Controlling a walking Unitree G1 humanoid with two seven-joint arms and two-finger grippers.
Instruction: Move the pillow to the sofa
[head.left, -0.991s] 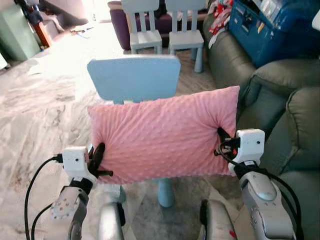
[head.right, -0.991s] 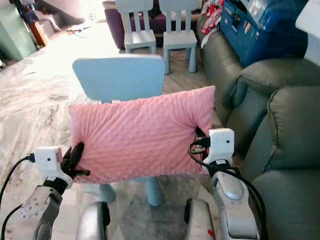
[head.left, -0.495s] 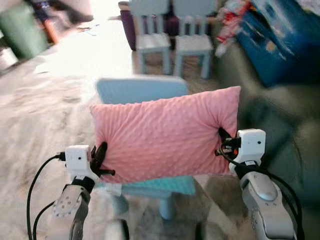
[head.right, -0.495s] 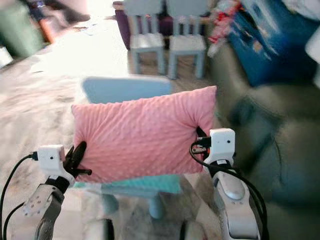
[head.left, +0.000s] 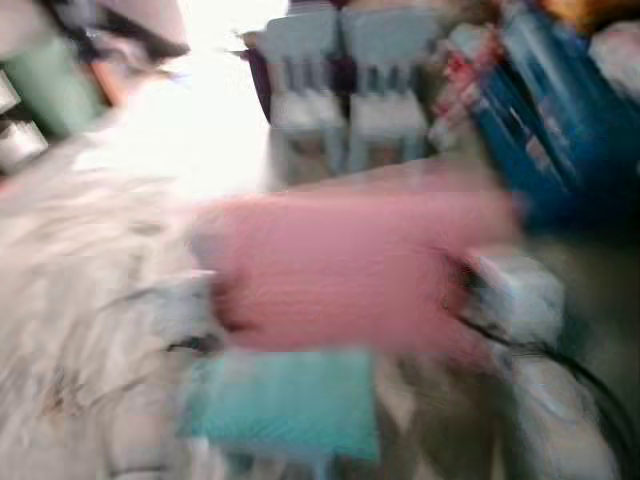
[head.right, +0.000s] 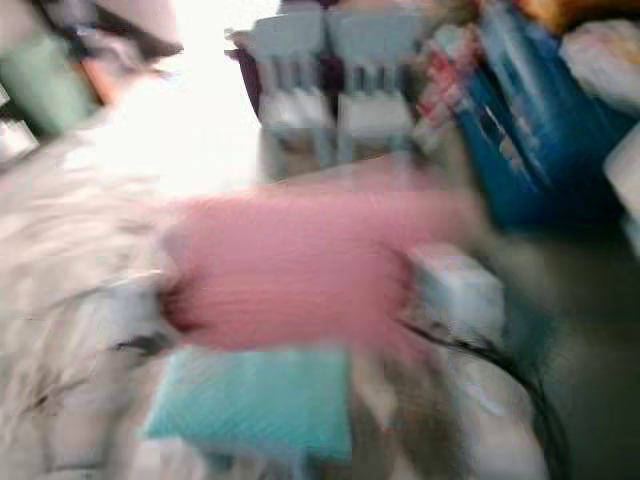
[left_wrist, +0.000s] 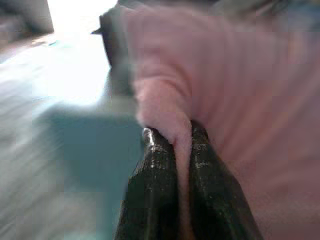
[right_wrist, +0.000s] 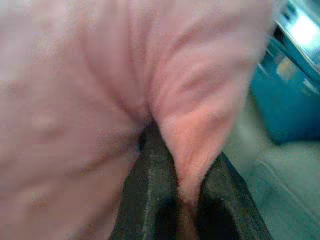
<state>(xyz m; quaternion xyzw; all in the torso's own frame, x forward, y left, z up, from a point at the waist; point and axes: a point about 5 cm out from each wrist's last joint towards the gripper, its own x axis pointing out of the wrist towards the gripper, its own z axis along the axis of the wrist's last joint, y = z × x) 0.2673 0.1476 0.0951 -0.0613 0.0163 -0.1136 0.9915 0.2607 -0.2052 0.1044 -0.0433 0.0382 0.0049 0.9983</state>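
The pink dimpled pillow (head.left: 350, 270) hangs in the air between my two arms, badly blurred in both eye views. My left gripper (left_wrist: 183, 150) is shut on a fold at the pillow's left edge, and its black fingers (left_wrist: 155, 170) pinch the pink fabric. My right gripper (right_wrist: 185, 165) is shut on the pillow's right edge, with cloth (right_wrist: 190, 125) bunched between its fingers. The grey-green sofa (head.left: 590, 290) lies to my right, smeared by the motion.
A light blue child's chair (head.left: 285, 405) stands just below the pillow. Two more pale blue chairs (head.left: 345, 80) stand further back. A blue bin (head.left: 570, 120) rests on the sofa's far end. Marbled floor (head.left: 70, 280) stretches to the left.
The whole picture has shifted and blurred, so the camera is moving. Both grippers keep hold of the pillow. The blue chair's seat now shows beneath it.
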